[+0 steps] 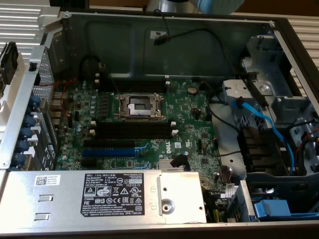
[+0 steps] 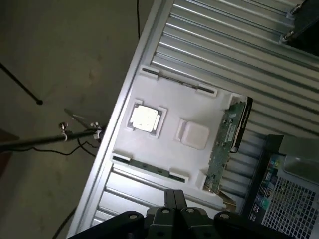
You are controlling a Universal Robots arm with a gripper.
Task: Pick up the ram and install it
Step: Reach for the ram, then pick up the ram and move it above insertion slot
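The ram (image 2: 227, 144) is a long green stick with a dark edge. It stands on its long edge in a slot along one side of a white holder tray (image 2: 164, 149), which rests on a ribbed metal table. My gripper (image 2: 174, 193) is shut with nothing between its fingers, and it hovers above the tray's near edge, apart from the ram. In the exterior view the open computer case shows the green motherboard (image 1: 184, 112) with black memory slots (image 1: 132, 130) that have white end clips and stand empty.
A square silver chip (image 2: 145, 118) sits in a tray pocket beside a raised white block (image 2: 193, 134). The case corner (image 2: 286, 194) lies close to the tray. Inside the case are a processor socket (image 1: 139, 106), a blue slot (image 1: 107, 152), a power supply (image 1: 99, 194) and blue cables (image 1: 271, 132).
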